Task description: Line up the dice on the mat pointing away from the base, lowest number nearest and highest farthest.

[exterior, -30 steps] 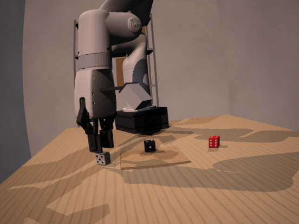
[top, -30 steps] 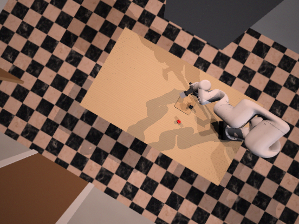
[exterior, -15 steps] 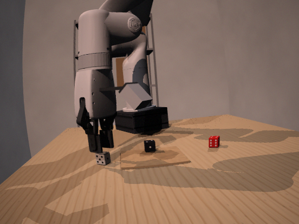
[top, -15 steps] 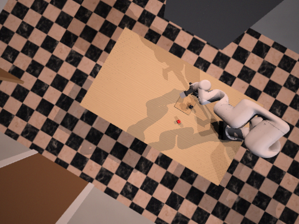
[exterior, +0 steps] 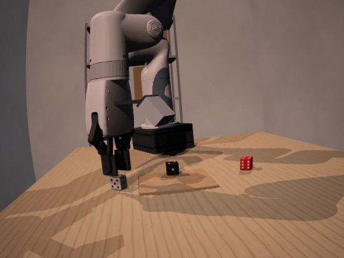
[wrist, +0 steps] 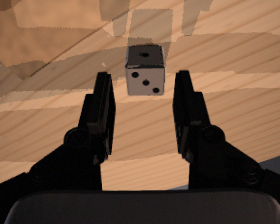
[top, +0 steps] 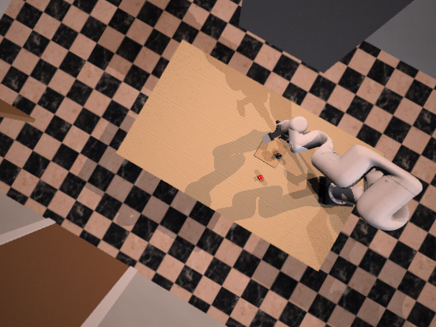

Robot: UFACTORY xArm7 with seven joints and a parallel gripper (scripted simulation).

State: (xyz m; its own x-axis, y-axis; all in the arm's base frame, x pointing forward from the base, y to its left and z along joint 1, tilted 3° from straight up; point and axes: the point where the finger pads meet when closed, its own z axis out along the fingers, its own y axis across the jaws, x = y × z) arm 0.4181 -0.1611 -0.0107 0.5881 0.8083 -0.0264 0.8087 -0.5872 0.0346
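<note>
— Where's everything sitting on the table (exterior: 218, 232)?
— Exterior view: one die (exterior: 172, 167) on the mat (exterior: 187, 183), toward its far edge. A second die (exterior: 118, 182) at the mat's nine o'clock, just off it. The third die (exterior: 246, 162) well apart, at two o'clock.
— And the gripper (exterior: 115, 169)?
— Directly above that second die, its tips just over it.
</note>
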